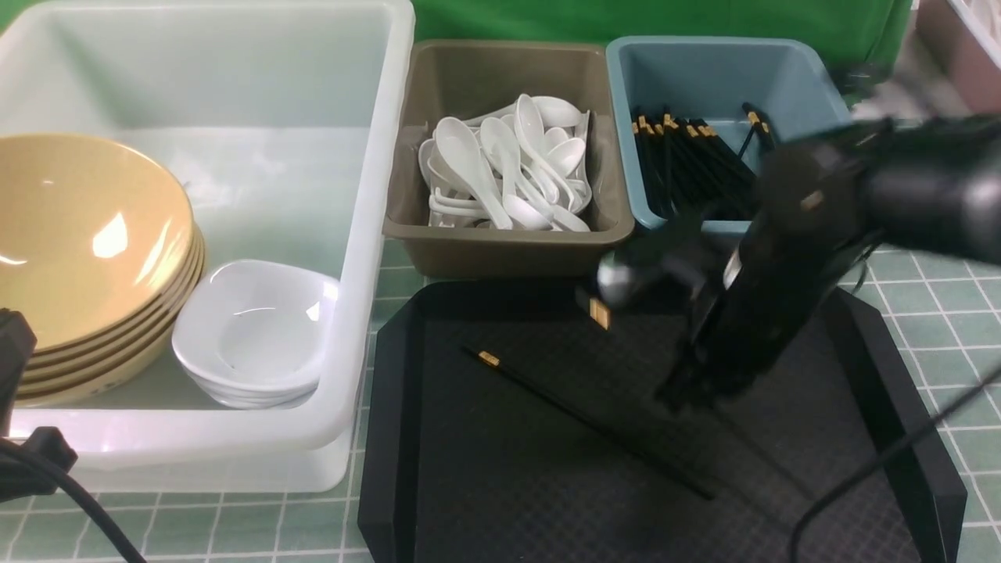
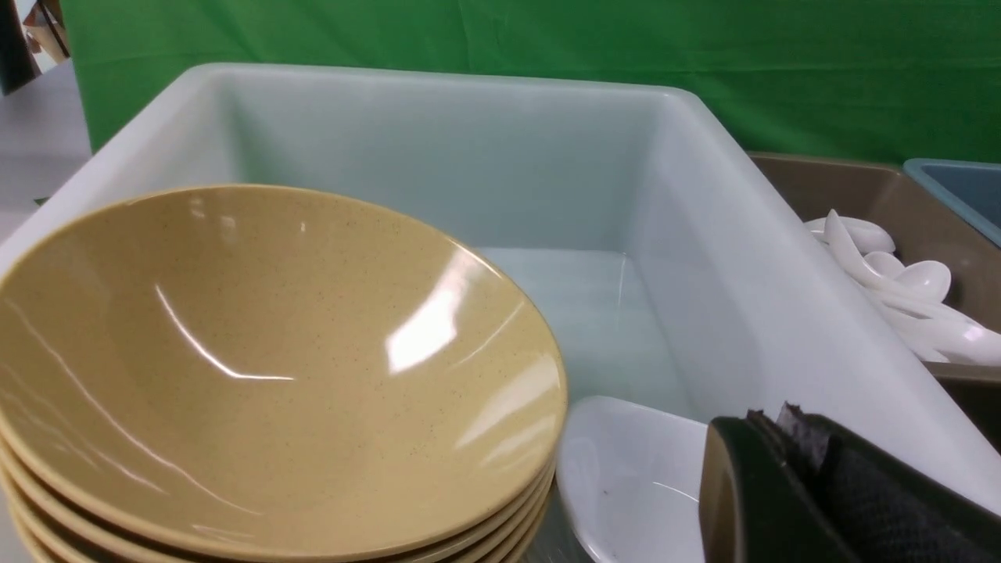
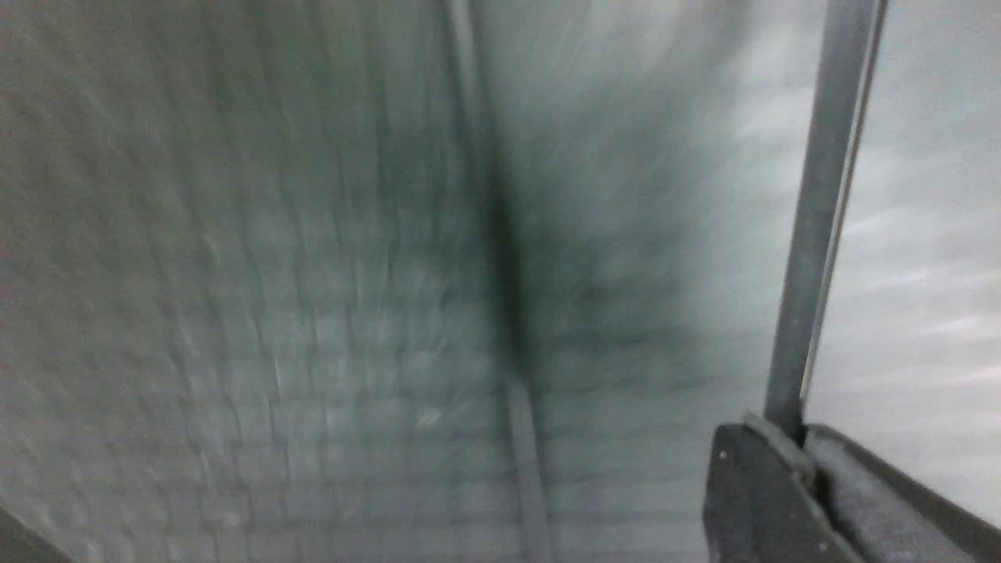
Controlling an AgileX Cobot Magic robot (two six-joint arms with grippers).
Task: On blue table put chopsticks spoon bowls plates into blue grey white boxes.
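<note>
My right gripper (image 3: 790, 438) is shut on a black chopstick (image 3: 813, 234) that sticks out from between its fingers. In the front view this blurred gripper (image 1: 684, 395) hangs over the black tray, and the held stick's gold-banded end (image 1: 598, 313) shows beside it. Another chopstick (image 1: 586, 414) lies on the tray. Several chopsticks (image 1: 688, 156) fill the blue box (image 1: 704, 55), and spoons (image 1: 508, 164) fill the grey-brown box (image 1: 500, 250). The white box (image 1: 375, 156) holds stacked tan bowls (image 1: 86, 227) and white plates (image 1: 258, 328). My left gripper (image 2: 770, 418) is shut and empty above the plates (image 2: 626, 477).
The black tray (image 1: 469, 485) lies on the blue table (image 1: 923, 289) in front of the grey-brown and blue boxes. A pinkish crate (image 1: 962, 47) stands at the far right. A cable (image 1: 876, 469) crosses the tray's right corner. A green backdrop stands behind the boxes.
</note>
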